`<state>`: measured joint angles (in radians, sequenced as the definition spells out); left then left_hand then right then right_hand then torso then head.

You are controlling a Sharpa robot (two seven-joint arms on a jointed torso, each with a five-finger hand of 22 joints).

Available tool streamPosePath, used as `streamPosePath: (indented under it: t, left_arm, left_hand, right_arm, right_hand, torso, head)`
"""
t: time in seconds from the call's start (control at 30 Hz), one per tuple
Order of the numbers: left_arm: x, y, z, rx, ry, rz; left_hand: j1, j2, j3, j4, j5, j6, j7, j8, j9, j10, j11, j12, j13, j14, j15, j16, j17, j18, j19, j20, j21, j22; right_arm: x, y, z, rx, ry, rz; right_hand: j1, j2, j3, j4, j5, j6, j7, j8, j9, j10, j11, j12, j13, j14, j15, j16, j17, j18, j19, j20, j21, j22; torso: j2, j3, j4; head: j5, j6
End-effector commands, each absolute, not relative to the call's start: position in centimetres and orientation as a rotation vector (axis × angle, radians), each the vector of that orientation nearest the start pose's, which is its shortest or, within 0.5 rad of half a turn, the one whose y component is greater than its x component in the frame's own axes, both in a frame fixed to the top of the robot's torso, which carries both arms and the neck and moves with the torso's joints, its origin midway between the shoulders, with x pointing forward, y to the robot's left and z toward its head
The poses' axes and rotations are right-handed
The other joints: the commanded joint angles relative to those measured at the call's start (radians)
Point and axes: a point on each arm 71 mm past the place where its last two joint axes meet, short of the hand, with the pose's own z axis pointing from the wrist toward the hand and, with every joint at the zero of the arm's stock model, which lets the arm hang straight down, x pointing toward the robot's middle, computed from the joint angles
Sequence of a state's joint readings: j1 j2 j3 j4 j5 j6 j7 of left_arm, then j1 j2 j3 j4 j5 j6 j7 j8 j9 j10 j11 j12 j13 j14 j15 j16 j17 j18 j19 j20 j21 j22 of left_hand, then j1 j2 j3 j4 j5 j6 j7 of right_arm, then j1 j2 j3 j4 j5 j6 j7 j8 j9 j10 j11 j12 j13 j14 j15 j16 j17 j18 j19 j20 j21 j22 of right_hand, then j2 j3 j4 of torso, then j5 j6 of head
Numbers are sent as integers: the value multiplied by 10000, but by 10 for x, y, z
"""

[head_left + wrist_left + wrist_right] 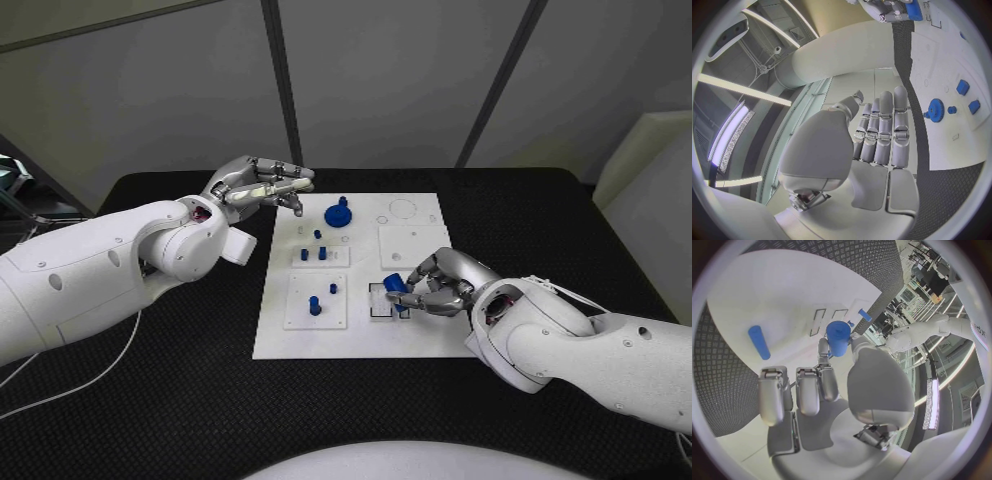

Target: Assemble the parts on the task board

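Observation:
The white task board (418, 335) lies in the middle of the black table. My right hand (444, 284) hovers over its near right part and pinches a short blue cylinder (394, 284) between thumb and a finger; the right wrist view shows that blue cylinder (838, 338) at the fingertips above the board. My left hand (260, 186) is raised beside the board's far left corner, fingers extended and holding nothing. A blue gear (338, 214) sits on the far part of the board. Small blue pegs (313, 254) stand in the left-hand plates.
A blue peg (759, 342) lies flat on the board near my right hand. In the left wrist view the gear (934, 107) and two blue blocks (962, 87) show on the board beyond my left hand (879, 132). Black table surrounds the board.

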<state>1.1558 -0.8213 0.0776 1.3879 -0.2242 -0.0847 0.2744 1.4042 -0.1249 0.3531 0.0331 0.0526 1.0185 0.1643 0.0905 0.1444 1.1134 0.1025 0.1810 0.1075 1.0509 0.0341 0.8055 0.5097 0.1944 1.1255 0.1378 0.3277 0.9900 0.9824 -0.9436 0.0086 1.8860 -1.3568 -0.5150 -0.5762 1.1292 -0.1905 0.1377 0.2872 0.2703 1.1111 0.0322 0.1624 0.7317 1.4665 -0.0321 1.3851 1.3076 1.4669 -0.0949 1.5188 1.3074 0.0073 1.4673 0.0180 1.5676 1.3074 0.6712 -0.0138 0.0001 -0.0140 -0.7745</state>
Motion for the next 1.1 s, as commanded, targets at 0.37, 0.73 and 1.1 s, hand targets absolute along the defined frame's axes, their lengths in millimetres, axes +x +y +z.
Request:
streamPosePath:
  t: [0.37, 0.73, 1.1]
  left_arm:
    - [513, 223, -170, -9189, 15778, -15874]
    - [513, 222, -170, -9187, 15793, -15883]
    - [513, 223, -170, -9195, 15783, -15865]
  left_hand:
    - [-37, 16, -62, 21, -45, -6, 28, -47, 15, 16, 58, -51, 19, 33, 28, -58, -7, -138, 66, -6, -65, -34]
    - [-37, 16, -62, 21, -45, -6, 28, -47, 15, 16, 58, -51, 19, 33, 28, -58, -7, -138, 66, -6, -65, -34]
    - [-43, 15, -68, 26, -45, -7, 28, -48, 16, 15, 58, -53, 20, 32, 30, -62, -7, -139, 68, -5, -72, -41]
  right_arm:
    - [394, -163, -240, 3419, 19478, 5680]
    - [400, -159, -241, 3515, 19194, 5613]
    - [401, -158, -238, 3362, 18823, 5746]
  right_hand:
    - [-685, 25, -11, 69, -120, 528, -185, 164, 441, 174, -226, -112, 430, 825, -174, -82, 1696, -73, 1035, -146, 32, 2634]
    - [-1439, -47, -1112, 84, -521, 546, -233, 160, 922, 144, -269, -206, 371, 801, -231, -158, 1589, -73, 1035, -211, 32, 2634]
    - [-1815, 52, -2720, 113, -1481, 464, -208, 48, 1371, 108, -253, -307, 309, 780, -217, -235, 1484, -73, 1035, -209, 32, 2634]
  torso:
    - [7, 9, -25]
    - [-3, 9, -16]
    - [1, 11, -22]
  head:
    - [92, 14]
    - [98, 17]
    - [100, 29]
